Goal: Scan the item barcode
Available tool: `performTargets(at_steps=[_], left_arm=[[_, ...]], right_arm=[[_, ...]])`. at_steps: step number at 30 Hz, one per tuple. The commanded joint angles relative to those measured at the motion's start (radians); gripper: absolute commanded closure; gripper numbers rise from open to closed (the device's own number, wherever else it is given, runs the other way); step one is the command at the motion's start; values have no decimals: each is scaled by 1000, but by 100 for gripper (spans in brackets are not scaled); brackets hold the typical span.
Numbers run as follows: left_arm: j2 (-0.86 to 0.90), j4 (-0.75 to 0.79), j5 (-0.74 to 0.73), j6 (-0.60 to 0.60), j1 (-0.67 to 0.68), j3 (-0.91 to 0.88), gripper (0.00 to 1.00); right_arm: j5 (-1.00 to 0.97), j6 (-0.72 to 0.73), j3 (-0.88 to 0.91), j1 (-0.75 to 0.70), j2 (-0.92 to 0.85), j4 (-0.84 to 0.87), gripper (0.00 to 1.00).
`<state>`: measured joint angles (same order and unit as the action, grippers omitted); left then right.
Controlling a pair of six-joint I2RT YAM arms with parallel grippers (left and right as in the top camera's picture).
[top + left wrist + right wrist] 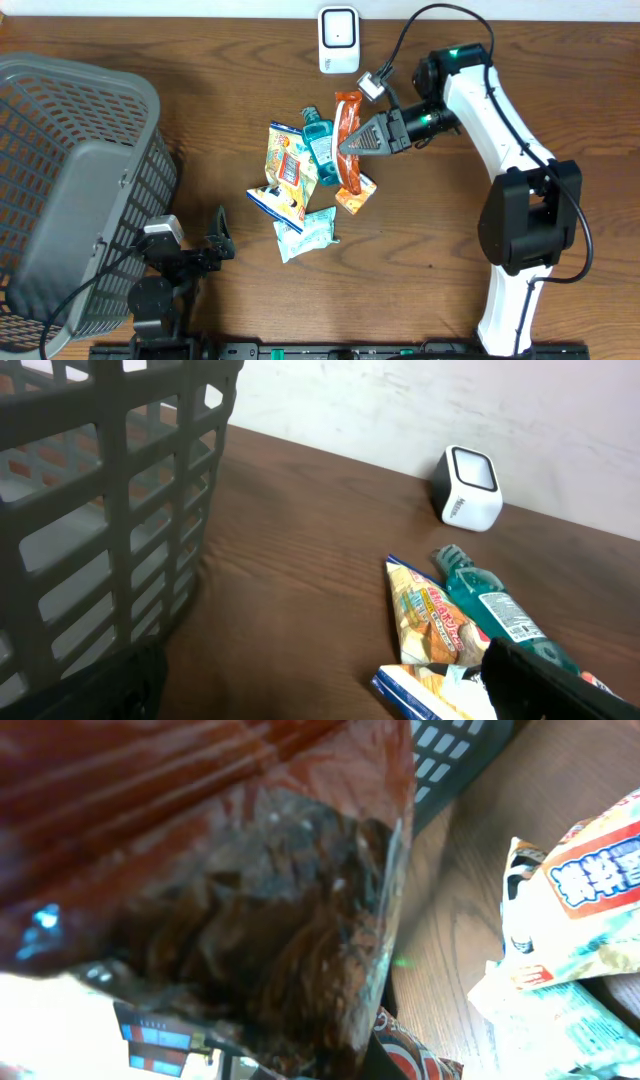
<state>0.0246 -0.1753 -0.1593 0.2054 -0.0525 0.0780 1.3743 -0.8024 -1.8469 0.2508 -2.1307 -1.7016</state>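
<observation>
A wooden table (420,270) carries a gray mesh basket (150,195) at its left. At centre, the right gripper (352,143) is clenched on a red snack packet (346,108) over a pile of groceries (287,165), a little nearer than the white barcode scanner (338,40) at the far edge. Near left, beside the basket, the left gripper (222,238) rests with jaws spread wide, holding nothing.

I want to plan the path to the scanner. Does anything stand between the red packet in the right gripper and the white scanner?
Nothing visible does. Only bare table lies between the red packet and the white scanner.
</observation>
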Motion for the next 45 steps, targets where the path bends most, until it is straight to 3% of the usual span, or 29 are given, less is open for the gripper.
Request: performTargets(at_steps=[1, 12, 35, 41, 45], left_arm=[[0, -25, -16, -2, -2, -15, 0], [0, -25, -16, -2, -2, -15, 0], [0, -25, -16, -2, -2, -15, 0], [0, -25, -16, -2, -2, -15, 0], [0, -25, -16, -2, -2, -15, 0]], right_arm=[[23, -40, 24, 41, 22, 0, 99], [-7, -61, 154, 148, 46, 0, 99], [-73, -188, 221, 143, 65, 25, 99], [-132, -175, 221, 117, 65, 192, 99], [-203, 47, 220, 88, 65, 431, 99]])
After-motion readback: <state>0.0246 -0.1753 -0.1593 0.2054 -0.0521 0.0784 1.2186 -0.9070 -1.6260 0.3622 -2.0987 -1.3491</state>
